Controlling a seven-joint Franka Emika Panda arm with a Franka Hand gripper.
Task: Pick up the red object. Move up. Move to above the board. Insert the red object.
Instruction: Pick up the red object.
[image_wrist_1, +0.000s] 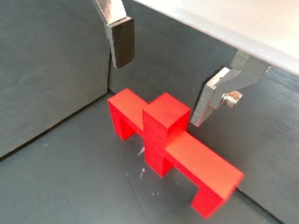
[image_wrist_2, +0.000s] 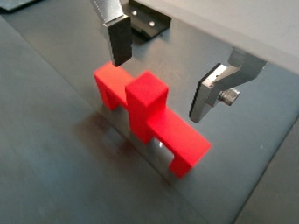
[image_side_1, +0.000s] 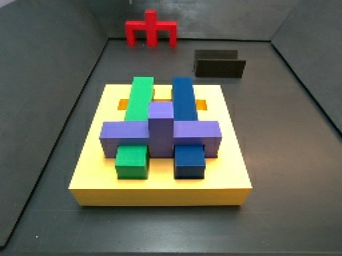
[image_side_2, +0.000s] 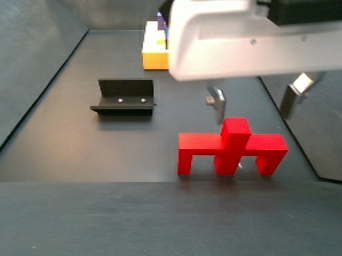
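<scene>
The red object (image_wrist_1: 163, 144) stands on the dark floor, its central post upright; it also shows in the wrist view (image_wrist_2: 146, 114) and in both side views (image_side_1: 154, 30) (image_side_2: 231, 152). My gripper (image_wrist_1: 166, 74) is open and empty, just above the red object, with the post below the gap between the fingers and no contact. It also shows in the wrist view (image_wrist_2: 163, 72) and under the white hand in a side view (image_side_2: 258, 93). The yellow board (image_side_1: 94, 150) carries green (image_side_1: 139, 98), blue (image_side_1: 183, 98) and purple (image_side_1: 160, 130) blocks, far from the red object.
The fixture (image_side_2: 124, 97) stands on the floor between the red object and the board; it also shows in a side view (image_side_1: 221, 65) and a wrist view (image_wrist_2: 146, 22). Dark side walls enclose the floor. The board's edge (image_side_2: 156, 60) shows at the far end.
</scene>
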